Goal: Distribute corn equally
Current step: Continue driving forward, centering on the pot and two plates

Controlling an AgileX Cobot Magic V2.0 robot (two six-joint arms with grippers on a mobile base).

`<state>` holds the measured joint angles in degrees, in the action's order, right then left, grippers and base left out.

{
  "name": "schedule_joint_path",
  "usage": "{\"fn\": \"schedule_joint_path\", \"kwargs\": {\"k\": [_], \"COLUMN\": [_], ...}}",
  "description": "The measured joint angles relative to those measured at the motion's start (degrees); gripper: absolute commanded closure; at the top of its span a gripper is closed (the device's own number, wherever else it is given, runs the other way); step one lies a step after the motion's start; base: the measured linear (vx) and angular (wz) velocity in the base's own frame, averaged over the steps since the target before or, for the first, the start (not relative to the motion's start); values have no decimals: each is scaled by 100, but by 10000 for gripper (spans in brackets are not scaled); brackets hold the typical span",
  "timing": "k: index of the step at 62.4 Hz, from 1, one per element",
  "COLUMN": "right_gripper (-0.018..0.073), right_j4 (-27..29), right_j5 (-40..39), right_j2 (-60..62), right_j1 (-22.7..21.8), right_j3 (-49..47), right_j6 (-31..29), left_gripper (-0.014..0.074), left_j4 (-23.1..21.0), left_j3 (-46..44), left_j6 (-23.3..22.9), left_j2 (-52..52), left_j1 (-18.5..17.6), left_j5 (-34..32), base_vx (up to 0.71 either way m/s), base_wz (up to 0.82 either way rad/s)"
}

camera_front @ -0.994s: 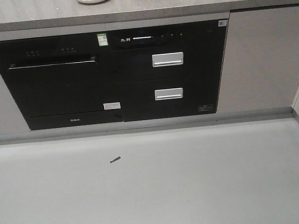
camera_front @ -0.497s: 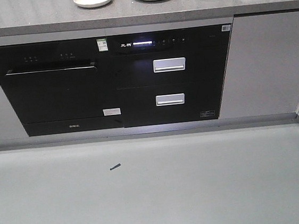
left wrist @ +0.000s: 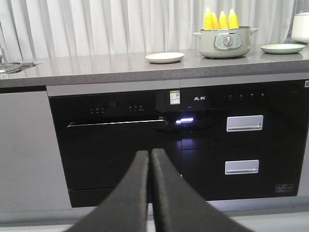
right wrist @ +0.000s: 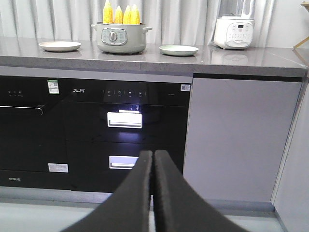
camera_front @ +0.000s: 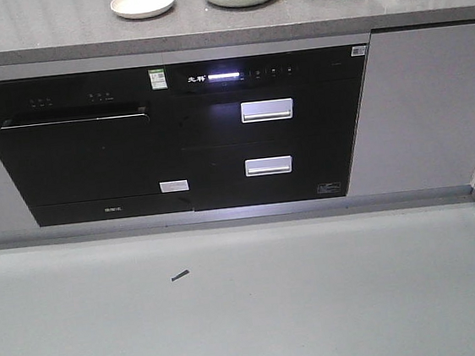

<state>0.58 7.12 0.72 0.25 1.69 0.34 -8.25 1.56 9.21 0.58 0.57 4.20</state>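
Several yellow corn cobs stand upright, tips up, in a pale green pot on the grey counter; the right wrist view shows the same corn and pot. A white plate lies left of the pot and a light green plate right of it, both bare. My left gripper is shut with nothing in it, out in front of the black oven, at about the height of the counter top. My right gripper is shut too, facing the drawers.
Below the counter are a black built-in oven and a black unit with two silver drawer handles. A white kitchen appliance stands at the counter's right. A small dark scrap lies on the grey floor.
The front view has shifted: the cabinets sit lower in the frame and more of the counter top shows. The light reflected in the panel above the drawers has grown brighter.
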Motion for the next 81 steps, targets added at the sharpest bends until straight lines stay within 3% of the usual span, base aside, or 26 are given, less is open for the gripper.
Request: {"fn": "schedule_joint_path", "kwargs": {"k": [81], "right_gripper": [564], "right_j4": [0], "right_j5": [0], "right_j2": [0], "right_j1": [0], "right_j3": [0], "right_j6": [0], "left_gripper": [603], "left_j4": [0], "left_j3": [0], "left_j6": [0], "left_j2": [0], "left_j1": [0], "left_j5": [0], "base_vx": [8], "base_wz": [-3]}}
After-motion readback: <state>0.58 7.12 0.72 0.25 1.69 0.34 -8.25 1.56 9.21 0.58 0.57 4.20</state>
